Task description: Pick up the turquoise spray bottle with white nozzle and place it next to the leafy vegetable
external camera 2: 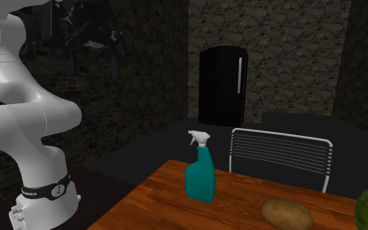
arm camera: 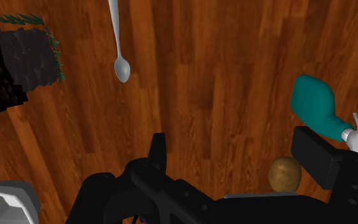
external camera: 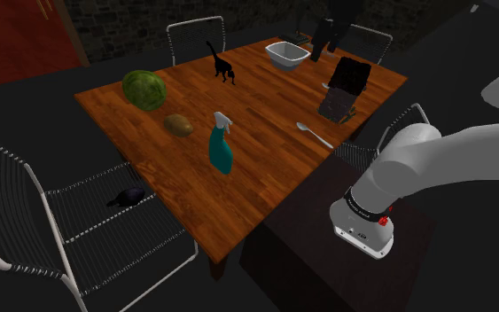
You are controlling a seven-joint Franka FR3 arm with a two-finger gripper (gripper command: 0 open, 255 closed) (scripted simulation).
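Presently pre-grasp: gripper (arm camera: 231,139) open and empty, well apart from spray bottle (external camera: 221,152); next move needs alignment over its neck.

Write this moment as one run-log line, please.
stage: before grasp | gripper: open, empty, above table | spray bottle: upright on table, untouched | leafy vegetable: on table, near potato
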